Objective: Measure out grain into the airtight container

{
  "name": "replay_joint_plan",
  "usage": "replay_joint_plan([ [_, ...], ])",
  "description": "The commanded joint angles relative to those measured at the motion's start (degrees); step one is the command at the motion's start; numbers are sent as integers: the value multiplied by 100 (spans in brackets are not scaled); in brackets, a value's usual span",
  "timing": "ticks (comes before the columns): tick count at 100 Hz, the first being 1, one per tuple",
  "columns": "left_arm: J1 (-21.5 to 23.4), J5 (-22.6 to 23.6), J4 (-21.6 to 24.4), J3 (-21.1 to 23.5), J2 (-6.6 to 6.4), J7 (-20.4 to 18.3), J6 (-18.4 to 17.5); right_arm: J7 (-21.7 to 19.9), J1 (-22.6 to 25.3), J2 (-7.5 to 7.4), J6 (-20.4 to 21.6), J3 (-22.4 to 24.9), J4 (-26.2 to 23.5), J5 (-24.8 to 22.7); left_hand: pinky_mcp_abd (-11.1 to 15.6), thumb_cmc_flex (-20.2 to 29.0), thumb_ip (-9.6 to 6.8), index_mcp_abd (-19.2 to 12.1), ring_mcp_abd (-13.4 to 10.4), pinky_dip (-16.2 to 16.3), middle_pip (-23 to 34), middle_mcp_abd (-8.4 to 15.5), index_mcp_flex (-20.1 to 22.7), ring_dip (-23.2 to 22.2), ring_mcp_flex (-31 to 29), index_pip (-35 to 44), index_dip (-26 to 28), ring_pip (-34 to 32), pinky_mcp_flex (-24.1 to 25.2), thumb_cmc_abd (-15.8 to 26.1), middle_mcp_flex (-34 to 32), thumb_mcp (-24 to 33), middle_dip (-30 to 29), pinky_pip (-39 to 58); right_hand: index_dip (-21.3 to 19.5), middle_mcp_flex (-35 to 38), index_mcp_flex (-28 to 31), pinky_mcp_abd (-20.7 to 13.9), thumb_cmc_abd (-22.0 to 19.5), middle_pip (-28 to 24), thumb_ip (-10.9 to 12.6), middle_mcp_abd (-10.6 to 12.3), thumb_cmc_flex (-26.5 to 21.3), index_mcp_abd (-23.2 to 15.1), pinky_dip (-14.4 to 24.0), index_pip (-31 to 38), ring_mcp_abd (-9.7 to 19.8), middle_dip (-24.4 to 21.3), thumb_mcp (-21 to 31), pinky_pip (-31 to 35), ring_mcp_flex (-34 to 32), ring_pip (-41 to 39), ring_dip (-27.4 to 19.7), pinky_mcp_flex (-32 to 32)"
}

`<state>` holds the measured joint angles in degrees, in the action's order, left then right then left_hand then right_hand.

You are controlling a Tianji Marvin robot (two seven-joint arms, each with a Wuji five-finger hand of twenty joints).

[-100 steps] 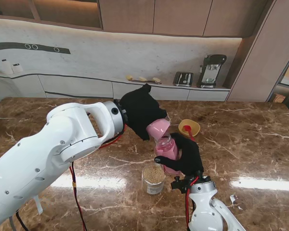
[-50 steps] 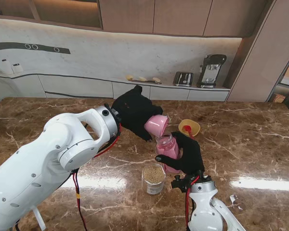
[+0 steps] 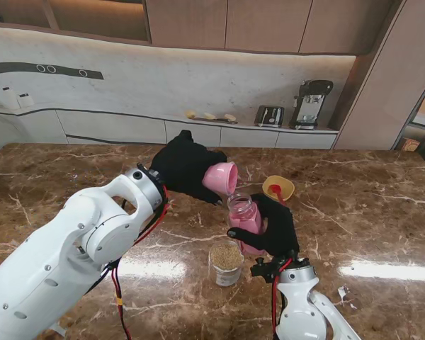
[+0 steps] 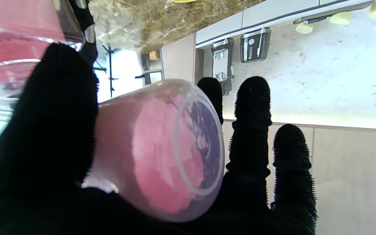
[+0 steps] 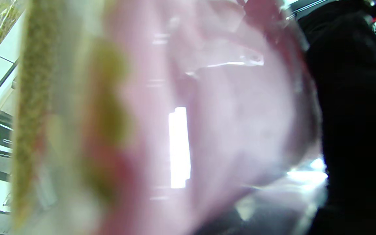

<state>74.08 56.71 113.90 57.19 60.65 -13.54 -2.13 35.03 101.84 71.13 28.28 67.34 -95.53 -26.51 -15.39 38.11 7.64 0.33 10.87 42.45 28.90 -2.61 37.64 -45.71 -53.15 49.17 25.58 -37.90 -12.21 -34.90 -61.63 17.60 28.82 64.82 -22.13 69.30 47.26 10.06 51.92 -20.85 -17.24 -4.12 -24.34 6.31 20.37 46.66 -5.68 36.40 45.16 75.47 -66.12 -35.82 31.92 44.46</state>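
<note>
1. stand view gives you the clearest layout: the pink jar (image 3: 244,219) is held up above the marble table (image 3: 382,212), its mouth open at the top.
2. your right hand (image 3: 275,228) is wrapped around the pink jar from the right side, black-gloved fingers curled across its front, so it is closed on the jar.
3. your left hand (image 3: 188,168) holds the pink measuring cup (image 3: 220,178) tipped on its side, rim facing right, just left of the pink jar's mouth and higher than it; cup and jar are apart.
4. left wrist view shows you the measuring cup (image 4: 162,150) pinned between the thumb and the palm, with three fingers (image 4: 252,130) standing straight beyond its rim; the inside of the cup looks pink and you cannot tell whether any grain is left in it.
5. a small glass jar of grain (image 3: 226,263) stands just left of the pink jar and nearer to you, its mouth open and filled nearly to the top.
6. a yellow bowl (image 3: 278,187) lies just right of the pink jar and farther from you, a red piece in it.
7. right wrist view is filled by the blurred pink jar wall (image 5: 227,107), with the black glove (image 5: 354,130) along one side; you cannot read finer detail there.
</note>
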Motion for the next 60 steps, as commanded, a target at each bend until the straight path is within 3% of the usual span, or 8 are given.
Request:
replay_joint_plan([
  [1, 156, -114, -111, 45, 24, 74, 106, -61, 26, 28, -48, -1, -8, 39, -194, 1397, 107, -1002, 100, -11, 167, 359, 445, -11, 129, 194, -29, 46, 175, 1786, -316, 835, -27, -170, -195, 354, 631, -198, -1230, -358, 209, 839, -1463, -2240, 65, 812, 493, 108, 1713, 130, -216, -179, 187, 39],
  [16, 495, -702, -288, 175, 132, 662, 415, -42, 23, 33, -76, 20, 1, 49, -215, 1618, 134, -1004, 60, -116, 144, 337, 361, 67, 234, 76, -134, 174, 423, 1806, -307, 779, -44, -555, -202, 355, 632, -199, -1231, -360, 209, 839, -1463, -2235, 65, 811, 484, 107, 1713, 130, -217, -180, 187, 39],
  [30, 769, -1464, -644, 308, 265, 1259, 377, -37, 20, 35, -112, 27, 12, 66, -184, 1951, 184, -1121, 58, -263, 28, 355, -50, 216, 511, -193, -123, 468, 792, 1819, -318, 677, 82, -1182, -206, 354, 633, -199, -1230, -361, 209, 834, -1464, -2235, 65, 808, 483, 106, 1712, 130, -218, -183, 187, 39],
  [39, 935, -2101, -892, 396, 357, 1511, 299, -40, 12, 34, -139, 23, 24, 68, -102, 2107, 160, -1280, -59, -429, -238, 342, -560, 409, 896, -165, 322, 896, 1146, 1790, -296, 615, 49, -1895, -208, 355, 634, -199, -1231, -362, 210, 839, -1464, -2232, 65, 808, 493, 105, 1715, 130, -217, -183, 187, 39],
  [50, 1143, -2827, -1129, 526, 444, 1627, 350, -55, -5, 31, -183, 6, 48, 77, 28, 2088, 141, -1459, -181, -561, -599, 322, -801, 636, 1268, 43, 928, 1296, 1387, 1633, -253, 845, -85, -2530, -209, 356, 633, -195, -1229, -364, 210, 840, -1464, -2234, 65, 805, 493, 105, 1717, 130, -217, -183, 187, 38],
  [60, 1309, -3419, -1381, 627, 544, 1831, 389, -75, -28, 27, -214, -19, 78, 82, 124, 1763, 245, -1561, -297, -526, -1118, 385, -811, 838, 1537, 139, 1604, 1580, 1480, 1240, -236, 1818, -52, -2979, -210, 350, 633, -193, -1230, -362, 209, 833, -1461, -2237, 65, 803, 490, 104, 1719, 130, -217, -184, 187, 38],
])
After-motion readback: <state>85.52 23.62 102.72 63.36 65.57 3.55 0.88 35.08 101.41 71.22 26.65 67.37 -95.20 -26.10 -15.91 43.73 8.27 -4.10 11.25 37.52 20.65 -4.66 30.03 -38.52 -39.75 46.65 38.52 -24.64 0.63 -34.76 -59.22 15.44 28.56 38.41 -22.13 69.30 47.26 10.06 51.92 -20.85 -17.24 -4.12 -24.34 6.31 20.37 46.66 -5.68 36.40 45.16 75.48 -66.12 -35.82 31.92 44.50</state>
